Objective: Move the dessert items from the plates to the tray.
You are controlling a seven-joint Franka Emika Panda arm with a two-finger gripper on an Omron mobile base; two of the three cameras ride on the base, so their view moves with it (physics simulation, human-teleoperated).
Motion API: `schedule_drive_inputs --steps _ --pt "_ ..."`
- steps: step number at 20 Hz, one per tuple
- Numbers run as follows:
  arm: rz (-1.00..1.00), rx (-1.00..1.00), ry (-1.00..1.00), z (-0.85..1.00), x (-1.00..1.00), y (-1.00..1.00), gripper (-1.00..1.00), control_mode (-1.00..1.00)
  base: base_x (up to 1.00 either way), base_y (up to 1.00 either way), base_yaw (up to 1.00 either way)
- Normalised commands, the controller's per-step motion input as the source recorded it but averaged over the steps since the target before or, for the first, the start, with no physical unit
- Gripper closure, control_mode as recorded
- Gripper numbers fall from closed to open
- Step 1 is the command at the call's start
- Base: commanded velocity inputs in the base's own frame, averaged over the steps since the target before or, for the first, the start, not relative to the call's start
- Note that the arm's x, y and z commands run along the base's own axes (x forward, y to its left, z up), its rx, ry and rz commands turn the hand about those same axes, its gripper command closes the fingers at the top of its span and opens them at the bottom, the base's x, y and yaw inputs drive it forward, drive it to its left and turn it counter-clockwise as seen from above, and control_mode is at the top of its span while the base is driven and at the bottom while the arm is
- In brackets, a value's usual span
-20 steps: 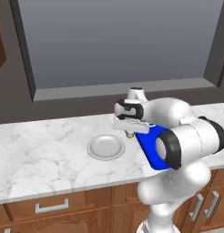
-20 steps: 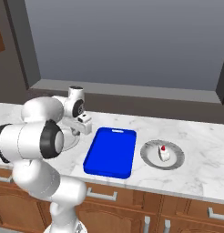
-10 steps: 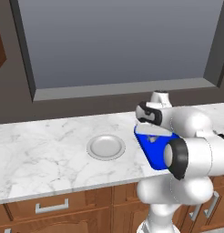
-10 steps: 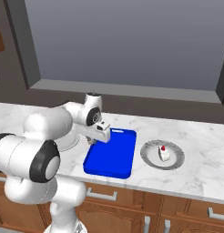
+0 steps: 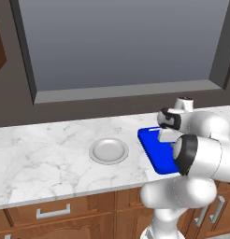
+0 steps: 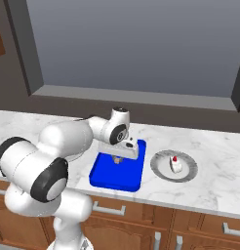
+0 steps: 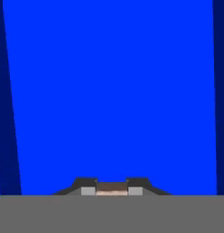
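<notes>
My gripper (image 6: 118,159) hangs low over the middle of the blue tray (image 6: 105,177), shut on the tan-brown dessert item (image 7: 112,188). That lump shows as a brown sliver between the two dark fingertips (image 7: 89,185) in the hand view, with the tray (image 7: 112,91) spread out behind it. The other dessert item (image 6: 175,164), whitish with a red top, sits on the silvery plate (image 6: 162,170) to the right of the tray. A second plate (image 5: 109,150) lies bare to the left of the tray (image 5: 154,151). In the left base view my own arm hides the fingers.
The white marble counter (image 5: 42,163) runs left and right, with wooden drawers (image 5: 51,212) below its front edge. A dark window frame and sill (image 6: 141,100) rise behind it. Counter space lies open left of the bare plate.
The arm has swung from over the bare left plate rightward to above the tray, carrying the brown lump. The plates, tray and white dessert have not moved.
</notes>
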Motion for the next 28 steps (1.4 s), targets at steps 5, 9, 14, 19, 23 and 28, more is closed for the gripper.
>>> schedule_drive_inputs --steps 5,9,14,19,23,28 --pt "0.09 -0.01 0.0 -0.32 0.0 -0.19 1.0 -1.0 0.0 0.0 0.0" --pt "0.0 -0.01 0.0 -0.32 0.0 0.0 1.0 -1.0 0.0 0.0 0.0" --pt "0.0 0.0 0.0 -0.31 0.0 0.0 1.0 -1.0 0.0 0.0 0.0" --pt "0.0 0.0 0.0 -0.25 -0.05 0.0 1.0 -1.0 0.0 0.0 0.0" --pt "0.0 0.0 0.0 -0.19 -0.02 0.0 1.0 -1.0 0.0 0.0 0.0" --pt "0.0 0.0 0.0 -0.03 0.0 0.0 -1.0 -1.0 0.0 0.0 0.0"
